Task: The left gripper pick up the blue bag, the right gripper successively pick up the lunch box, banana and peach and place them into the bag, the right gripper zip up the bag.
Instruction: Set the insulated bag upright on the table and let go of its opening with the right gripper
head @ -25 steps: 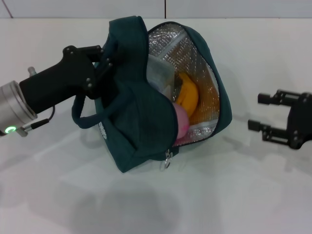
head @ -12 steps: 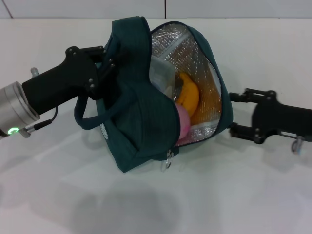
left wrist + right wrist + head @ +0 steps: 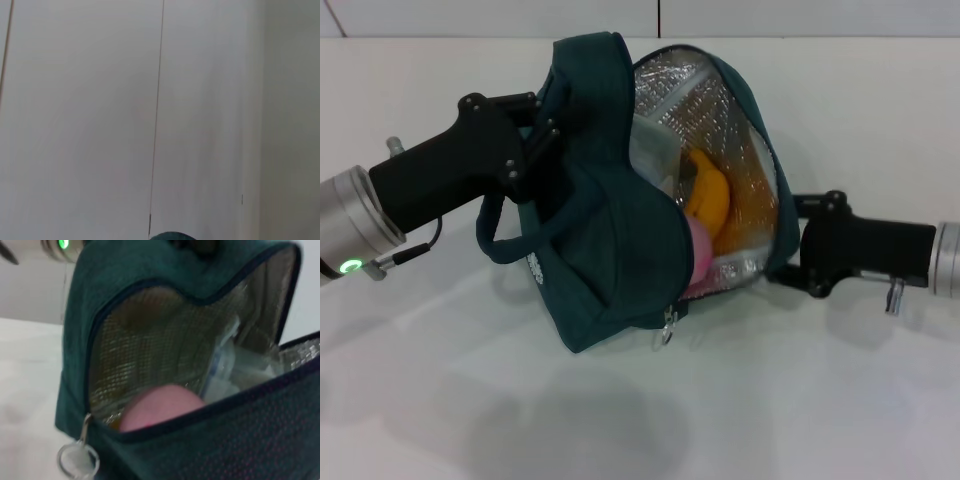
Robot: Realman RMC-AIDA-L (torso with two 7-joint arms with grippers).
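Note:
The blue bag (image 3: 610, 250) is dark teal with a silver lining and rests tilted on the white table, its mouth open. My left gripper (image 3: 535, 140) is shut on its top by the handle. Inside lie the clear lunch box (image 3: 650, 150), the yellow banana (image 3: 708, 195) and the pink peach (image 3: 695, 255). My right gripper (image 3: 788, 242) is at the bag's right side, fingers apart, tips hidden behind the fabric. The right wrist view shows the bag (image 3: 150, 270), the peach (image 3: 160, 405), the lunch box (image 3: 225, 370) and the ring zipper pull (image 3: 75, 457).
The zipper pull (image 3: 665, 330) hangs at the bag's lower front corner. The white table (image 3: 770, 400) spreads all around. The left wrist view shows only a pale surface and a sliver of the bag (image 3: 170, 236).
My right gripper has moved left from the table's right side up against the bag's right edge. The bag and left gripper have barely shifted.

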